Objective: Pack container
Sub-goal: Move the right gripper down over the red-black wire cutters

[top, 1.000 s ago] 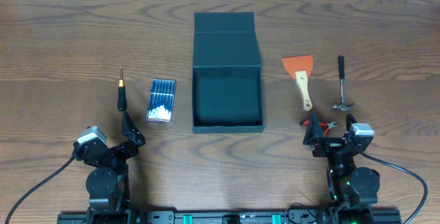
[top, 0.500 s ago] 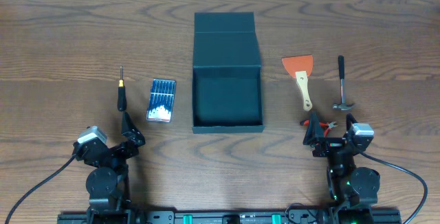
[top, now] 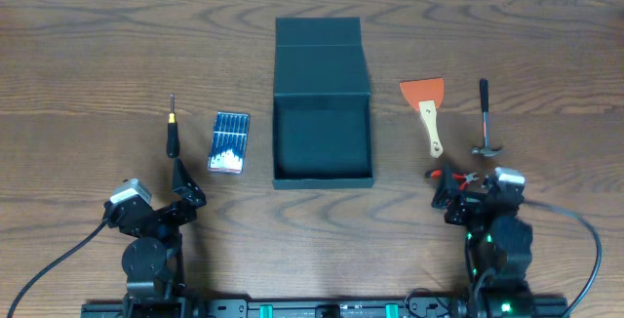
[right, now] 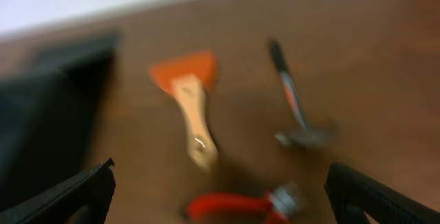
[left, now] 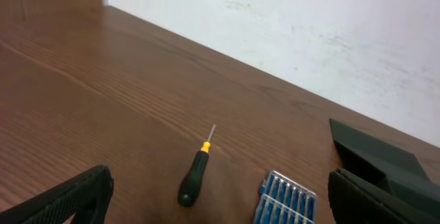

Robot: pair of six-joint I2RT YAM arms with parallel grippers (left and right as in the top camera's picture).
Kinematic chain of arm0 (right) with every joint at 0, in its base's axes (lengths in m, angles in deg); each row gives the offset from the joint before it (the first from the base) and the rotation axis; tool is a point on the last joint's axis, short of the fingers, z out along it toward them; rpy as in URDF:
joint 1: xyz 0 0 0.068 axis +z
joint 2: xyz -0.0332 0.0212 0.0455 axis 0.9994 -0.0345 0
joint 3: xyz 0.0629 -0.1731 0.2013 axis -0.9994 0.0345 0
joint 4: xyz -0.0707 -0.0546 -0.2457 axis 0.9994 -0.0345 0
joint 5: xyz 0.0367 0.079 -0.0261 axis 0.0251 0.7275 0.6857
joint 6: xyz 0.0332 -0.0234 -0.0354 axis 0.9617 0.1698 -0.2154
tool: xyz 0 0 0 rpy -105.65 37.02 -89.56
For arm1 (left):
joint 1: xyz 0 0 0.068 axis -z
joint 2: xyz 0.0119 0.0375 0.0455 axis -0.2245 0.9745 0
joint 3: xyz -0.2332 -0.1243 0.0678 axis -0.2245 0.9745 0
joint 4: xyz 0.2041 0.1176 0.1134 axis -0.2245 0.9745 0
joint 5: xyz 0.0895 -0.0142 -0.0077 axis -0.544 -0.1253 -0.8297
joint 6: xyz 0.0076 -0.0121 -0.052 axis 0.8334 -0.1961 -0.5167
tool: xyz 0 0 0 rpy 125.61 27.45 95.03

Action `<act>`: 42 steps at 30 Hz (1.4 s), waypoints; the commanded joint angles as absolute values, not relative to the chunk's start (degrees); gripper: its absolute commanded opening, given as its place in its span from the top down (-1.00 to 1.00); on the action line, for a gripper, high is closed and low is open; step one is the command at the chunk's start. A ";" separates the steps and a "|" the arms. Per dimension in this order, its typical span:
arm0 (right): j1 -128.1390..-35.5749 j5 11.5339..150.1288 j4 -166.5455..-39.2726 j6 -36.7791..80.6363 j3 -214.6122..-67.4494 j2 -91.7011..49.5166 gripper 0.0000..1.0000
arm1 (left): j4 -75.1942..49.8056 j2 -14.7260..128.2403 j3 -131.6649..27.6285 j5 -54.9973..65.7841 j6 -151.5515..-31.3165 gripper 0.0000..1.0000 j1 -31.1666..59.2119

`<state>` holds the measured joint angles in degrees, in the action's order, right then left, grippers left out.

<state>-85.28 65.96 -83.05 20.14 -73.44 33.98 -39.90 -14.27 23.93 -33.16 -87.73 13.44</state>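
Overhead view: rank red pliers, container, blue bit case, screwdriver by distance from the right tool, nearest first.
1. red pliers, just ahead of the right tool.
2. container, table centre.
3. blue bit case, left of the container.
4. screwdriver, farthest left.

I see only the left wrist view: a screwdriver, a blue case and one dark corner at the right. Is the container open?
Observer: Yes, the container stands open, and I see nothing inside it.
Operator: What lies on its other side?
Observer: A scraper, a hammer and red pliers, all on the table.
Operator: Does the right gripper hold any of them?
Observer: No, it is open and empty, with the pliers just before it.
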 commanded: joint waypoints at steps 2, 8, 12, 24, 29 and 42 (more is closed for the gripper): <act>-85.80 55.18 -88.71 20.01 -88.08 18.83 -0.99 | -39.72 -14.66 25.75 -33.21 -86.72 -0.97 13.36; -85.80 55.55 -101.32 19.98 -109.09 -6.68 -0.99 | -39.72 -14.66 25.75 -33.21 -86.75 -0.97 13.36; -85.80 55.82 -106.22 19.59 -118.20 -19.16 -0.98 | -39.72 -14.66 25.77 -33.21 -86.72 -0.97 13.36; -87.18 60.97 -109.48 26.39 -119.84 -31.73 -0.98 | -39.72 -14.66 25.75 -33.21 -86.72 -0.97 13.36; -89.12 57.48 -116.38 42.93 -119.84 -31.66 -0.98 | -39.72 -14.66 25.75 -33.21 -86.72 -0.97 13.36; -88.62 54.13 -121.30 52.83 -117.48 -31.66 -0.99 | -39.72 -14.66 25.75 -33.21 -86.72 -0.97 13.36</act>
<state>-88.95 55.79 -121.26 50.06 -118.77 -31.55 -40.09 -14.27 24.02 -33.07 -87.73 13.44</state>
